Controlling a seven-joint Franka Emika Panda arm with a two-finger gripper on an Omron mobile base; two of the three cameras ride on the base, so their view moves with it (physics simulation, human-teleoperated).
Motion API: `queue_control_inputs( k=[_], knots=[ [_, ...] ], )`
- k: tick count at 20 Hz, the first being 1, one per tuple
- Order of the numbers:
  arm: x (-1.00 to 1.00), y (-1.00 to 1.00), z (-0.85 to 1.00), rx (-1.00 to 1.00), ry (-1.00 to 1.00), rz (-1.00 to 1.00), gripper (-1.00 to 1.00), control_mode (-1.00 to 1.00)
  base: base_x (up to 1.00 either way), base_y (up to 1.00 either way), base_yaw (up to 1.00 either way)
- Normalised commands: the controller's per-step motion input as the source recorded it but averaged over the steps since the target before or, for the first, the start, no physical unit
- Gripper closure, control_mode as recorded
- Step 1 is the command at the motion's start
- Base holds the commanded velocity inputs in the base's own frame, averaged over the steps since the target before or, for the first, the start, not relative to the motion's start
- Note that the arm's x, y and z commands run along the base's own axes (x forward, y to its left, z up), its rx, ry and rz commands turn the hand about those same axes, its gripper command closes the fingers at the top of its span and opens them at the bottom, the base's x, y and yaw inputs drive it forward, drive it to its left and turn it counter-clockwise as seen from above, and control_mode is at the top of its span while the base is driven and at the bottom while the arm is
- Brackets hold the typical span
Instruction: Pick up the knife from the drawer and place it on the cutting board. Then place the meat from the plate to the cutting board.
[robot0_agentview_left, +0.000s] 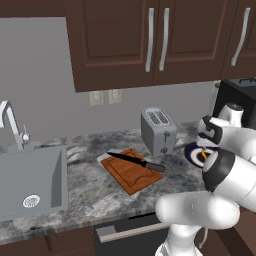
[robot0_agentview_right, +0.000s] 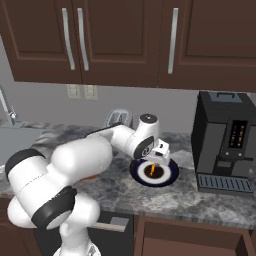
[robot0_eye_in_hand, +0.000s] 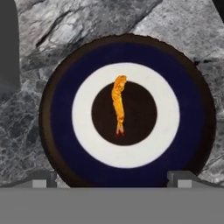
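Marbled grey desk (robot0_agentview_left: 90, 192) beneath dark brown cabinets (robot0_agentview_left: 150, 40) with silver handles. The knife (robot0_agentview_left: 136, 161) lies across the board (robot0_agentview_left: 131, 172), its black blade pointing to 10 o'clock and its grey handle overhanging the board's edge toward 4 o'clock, just in front of the toaster (robot0_agentview_left: 158, 131). The plate (robot0_eye_in_hand: 61, 131), with blue rim, white ring and brown centre, sits on the desk between the toaster and the coffee machine (robot0_agentview_right: 227, 142). The meat (robot0_eye_in_hand: 118, 104), a slim orange-yellow piece, lies in the plate's centre, running from 12 to 6 o'clock in the hand view. The claw (robot0_eye_in_hand: 111, 178) hangs directly above the plate with jaws spread wide, one fingertip (robot0_eye_in_hand: 43, 178) at each side of the plate's near rim, holding nothing. The sink (robot0_agentview_left: 30, 185) and faucet (robot0_agentview_left: 12, 125) stand at the desk's far left. The drawer (robot0_agentview_left: 131, 231) below the desk stands wide open. No legible writing or brand marks appear on any item.
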Motion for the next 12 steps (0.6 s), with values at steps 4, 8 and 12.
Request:
queue_control_inputs(
  k=[4,8,12],
  knots=[
    [0.00,-0.01,-0.18,0.00,0.06,0.18,-1.00,-1.00,0.00,0.00,0.00],
    [0.00,0.00,-0.21,0.00,0.03,0.05,-1.00,-1.00,0.00,0.00,0.00],
    [0.04,0.00,-0.18,0.00,0.00,0.01,-1.00,-1.00,0.00,0.00,0.00]
  ],
)
